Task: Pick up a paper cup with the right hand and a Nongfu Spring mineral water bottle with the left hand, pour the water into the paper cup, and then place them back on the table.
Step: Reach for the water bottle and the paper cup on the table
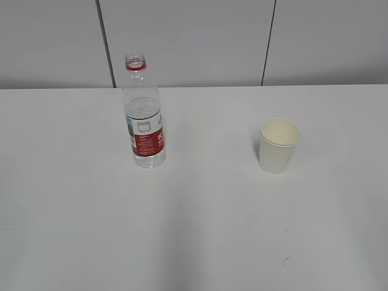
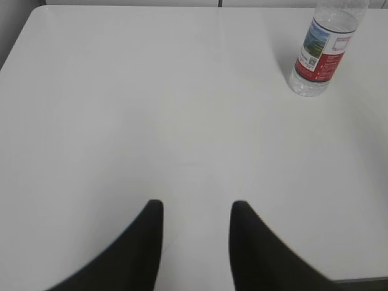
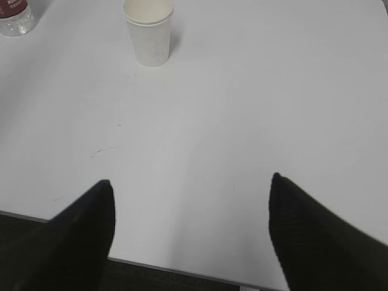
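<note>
Two pairs of black fingers hang apart and empty above the large plain white table (image 1: 194, 230): the left hand (image 2: 195, 209) narrowly parted, the right hand (image 3: 191, 185) spread wide. Well beyond them stand the tall clear uncapped Nongfu Spring mineral water bottle (image 1: 143, 115), upright on the left, and the small cream-white paper cup (image 1: 278, 145), upright on the right, well apart.

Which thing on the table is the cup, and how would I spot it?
Look at the big white table. To the right of the tall bottle, standing apart from it, is the paper cup. It is short, cream-white and open on top, with no label.
</note>
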`<control>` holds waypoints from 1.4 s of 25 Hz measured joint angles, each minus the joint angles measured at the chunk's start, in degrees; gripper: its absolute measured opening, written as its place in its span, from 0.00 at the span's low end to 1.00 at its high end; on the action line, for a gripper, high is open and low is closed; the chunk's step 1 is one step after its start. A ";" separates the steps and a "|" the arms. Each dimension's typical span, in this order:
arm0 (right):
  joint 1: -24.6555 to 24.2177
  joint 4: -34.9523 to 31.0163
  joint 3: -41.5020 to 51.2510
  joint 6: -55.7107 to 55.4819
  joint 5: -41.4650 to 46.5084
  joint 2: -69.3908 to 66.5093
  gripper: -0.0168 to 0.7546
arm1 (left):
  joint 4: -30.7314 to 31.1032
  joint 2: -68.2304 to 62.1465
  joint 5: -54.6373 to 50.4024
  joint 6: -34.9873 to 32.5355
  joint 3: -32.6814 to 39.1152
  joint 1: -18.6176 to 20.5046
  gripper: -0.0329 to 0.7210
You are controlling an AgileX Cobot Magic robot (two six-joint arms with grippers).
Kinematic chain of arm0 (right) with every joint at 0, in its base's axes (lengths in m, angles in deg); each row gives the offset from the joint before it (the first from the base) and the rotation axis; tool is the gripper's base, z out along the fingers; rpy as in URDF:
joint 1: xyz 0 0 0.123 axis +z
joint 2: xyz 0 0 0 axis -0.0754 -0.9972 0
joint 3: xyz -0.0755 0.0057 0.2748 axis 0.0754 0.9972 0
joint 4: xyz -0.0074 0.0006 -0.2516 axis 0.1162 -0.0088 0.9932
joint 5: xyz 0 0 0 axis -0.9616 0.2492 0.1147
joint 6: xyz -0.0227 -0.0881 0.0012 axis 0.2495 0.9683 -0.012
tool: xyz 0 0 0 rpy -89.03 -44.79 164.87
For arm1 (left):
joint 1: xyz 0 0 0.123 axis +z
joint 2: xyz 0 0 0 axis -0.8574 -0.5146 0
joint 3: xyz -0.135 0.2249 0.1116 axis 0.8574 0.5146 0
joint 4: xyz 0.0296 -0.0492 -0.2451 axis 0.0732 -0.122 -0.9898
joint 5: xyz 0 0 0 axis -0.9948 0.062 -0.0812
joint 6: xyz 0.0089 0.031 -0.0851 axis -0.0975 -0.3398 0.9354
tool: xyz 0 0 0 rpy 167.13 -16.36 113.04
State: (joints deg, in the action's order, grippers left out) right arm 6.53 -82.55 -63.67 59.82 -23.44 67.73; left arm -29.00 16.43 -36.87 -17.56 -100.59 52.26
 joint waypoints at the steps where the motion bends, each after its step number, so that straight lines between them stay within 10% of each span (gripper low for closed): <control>1: 0.00 0.00 0.00 0.00 0.00 0.00 0.78 | 0.00 0.00 0.00 0.00 0.00 0.00 0.36; 14: 0.00 -1.14 -0.46 0.00 -0.85 0.00 0.78 | 0.00 0.00 0.00 0.00 0.00 0.00 0.36; 20: 0.00 -6.31 -0.85 0.00 -15.63 0.00 0.78 | 0.05 0.00 2.06 0.00 -0.77 0.00 0.36; 35: 0.00 -4.05 8.86 0.00 -45.57 -14.42 0.78 | -5.81 -17.75 49.44 -6.36 4.05 -0.32 0.36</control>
State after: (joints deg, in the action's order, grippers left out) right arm 6.53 -86.59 -54.81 59.82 -69.00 53.30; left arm -34.81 -1.31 12.57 -23.92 -96.54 51.93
